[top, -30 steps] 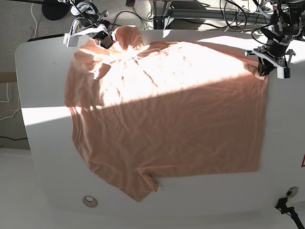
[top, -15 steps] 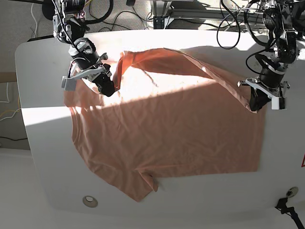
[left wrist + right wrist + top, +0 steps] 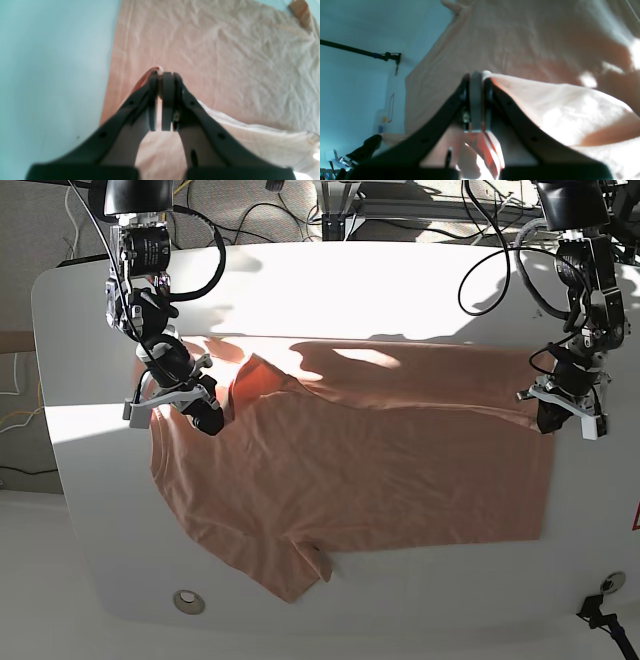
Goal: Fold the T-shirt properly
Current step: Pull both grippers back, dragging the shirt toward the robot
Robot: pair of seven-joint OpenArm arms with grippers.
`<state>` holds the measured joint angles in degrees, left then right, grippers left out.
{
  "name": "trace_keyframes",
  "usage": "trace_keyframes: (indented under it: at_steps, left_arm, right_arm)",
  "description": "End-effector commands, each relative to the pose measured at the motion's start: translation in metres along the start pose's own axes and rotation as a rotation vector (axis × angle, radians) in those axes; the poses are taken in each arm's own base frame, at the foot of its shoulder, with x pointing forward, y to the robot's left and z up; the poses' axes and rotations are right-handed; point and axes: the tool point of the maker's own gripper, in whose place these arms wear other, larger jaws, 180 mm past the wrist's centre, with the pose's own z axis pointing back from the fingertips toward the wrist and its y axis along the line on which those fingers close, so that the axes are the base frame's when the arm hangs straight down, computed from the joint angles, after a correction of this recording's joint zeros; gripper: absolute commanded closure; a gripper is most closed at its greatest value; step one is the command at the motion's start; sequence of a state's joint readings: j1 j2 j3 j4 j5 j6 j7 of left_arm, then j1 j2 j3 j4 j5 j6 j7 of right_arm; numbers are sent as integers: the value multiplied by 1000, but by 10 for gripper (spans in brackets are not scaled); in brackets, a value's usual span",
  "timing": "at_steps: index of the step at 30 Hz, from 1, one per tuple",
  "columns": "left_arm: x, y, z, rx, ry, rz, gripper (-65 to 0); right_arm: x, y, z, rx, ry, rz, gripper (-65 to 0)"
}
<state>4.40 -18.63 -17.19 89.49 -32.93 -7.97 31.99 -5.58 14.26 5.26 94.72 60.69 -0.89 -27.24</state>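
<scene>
The white table (image 3: 90, 510) carries the salmon T-shirt (image 3: 380, 480) spread across it.

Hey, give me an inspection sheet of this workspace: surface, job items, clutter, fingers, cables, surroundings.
Surface: white table with rounded corners, part sunlit, part in shadow.
Job's things: salmon T-shirt spread out, its far edge lifted and carried over the body; near sleeve flat on the table.
Clutter: small round disc near the front edge.
Grippers: left gripper has its fingers shut on the T-shirt's hem corner; right gripper has its fingers shut on the fabric at the shoulder end.
Cables: black cables loop along the arms and lie behind the table.
Surroundings: grey floor and stand bases beyond the far edge; a brown piece and cables at the left edge, a black jointed arm at the front right corner.
</scene>
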Motion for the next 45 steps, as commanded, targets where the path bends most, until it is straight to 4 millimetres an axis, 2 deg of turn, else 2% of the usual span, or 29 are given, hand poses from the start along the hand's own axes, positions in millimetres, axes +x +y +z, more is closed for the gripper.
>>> trace_keyframes:
  at_steps: [1,8,12,13,16,17,18,19,22,26,27,31,36,38,41,43,45]
  left_arm:
    - [23,3,-3,-2,-63,-4,0]
    - [27,11,-15,12,-57,25,0]
    - [28,12,-16,14,-58,27,0]
    - [28,13,-16,16,-58,24,0]
    - [31,15,-21,22,-58,38,-362]
    - [33,18,-24,37,-58,26,-446]
    - [36,23,-26,61,-56,-2,-457]
    - [42,27,-27,89,-60,-39,-438]
    - [55,31,-28,139,-73,-133,-426]
    - [78,15,-16,111,-134,-260,-426]
    - [78,12,-13,106,-133,-287,-426]
    - [64,-2,0,53,-115,-383,-426]
    - [41,-3,17,35,-70,-442,-426]
    - [30,-2,22,32,-50,-449,-426]
    - [16,-1,28,29,-20,-457,-426]
    - [10,-3,33,22,-18,-462,-426]
    - [4,-4,37,10,-29,-465,-426]
  right_arm:
    - [16,7,-4,29,-39,10,0]
    - [21,-8,-20,-4,-35,-15,0]
    - [30,-4,-25,4,-48,-11,0]
    - [33,-4,-27,0,-51,-14,-52]
    - [40,-7,-36,-8,-56,-23,-341]
    - [43,-7,-38,-9,-60,-21,-424]
    - [50,-8,-37,-13,-66,-7,-483]
    - [54,-10,-36,-17,-69,4,-498]
    - [69,-14,-30,-27,-80,51,-473]
    - [81,-25,-10,-64,-33,151,-440]
    - [84,-29,-5,-76,-25,177,-440]
    - [87,-50,23,-190,5,418,-440]
    - [65,-84,47,-302,89,620,-440]
    - [52,-94,54,-311,131,666,-440]
    - [51,-109,69,-353,125,674,-440]
    - [53,-114,75,-361,117,704,-440]
    - [46,-115,75,-357,126,732,-440]
